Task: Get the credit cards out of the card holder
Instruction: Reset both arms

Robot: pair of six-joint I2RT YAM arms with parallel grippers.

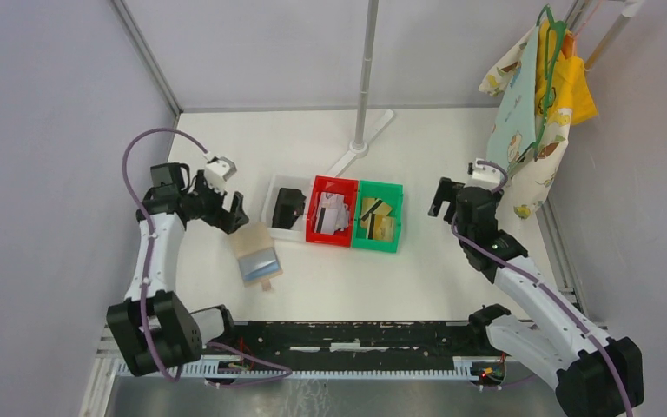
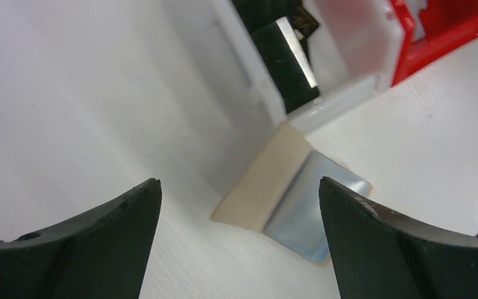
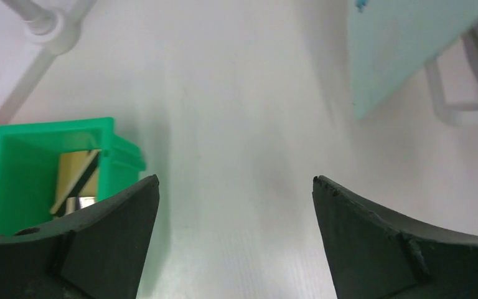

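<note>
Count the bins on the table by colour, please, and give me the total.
White bin: 1
Red bin: 1
Green bin: 1
Total: 3

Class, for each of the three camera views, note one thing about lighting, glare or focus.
Top external: even, diffuse light, only faint shadows on the table, sharp throughout. Left wrist: the close-up is soft; the card holder looks blurred, and a bright glare strip runs along the black object. Right wrist: the green bin is slightly out of focus, the white surface washed out.
</note>
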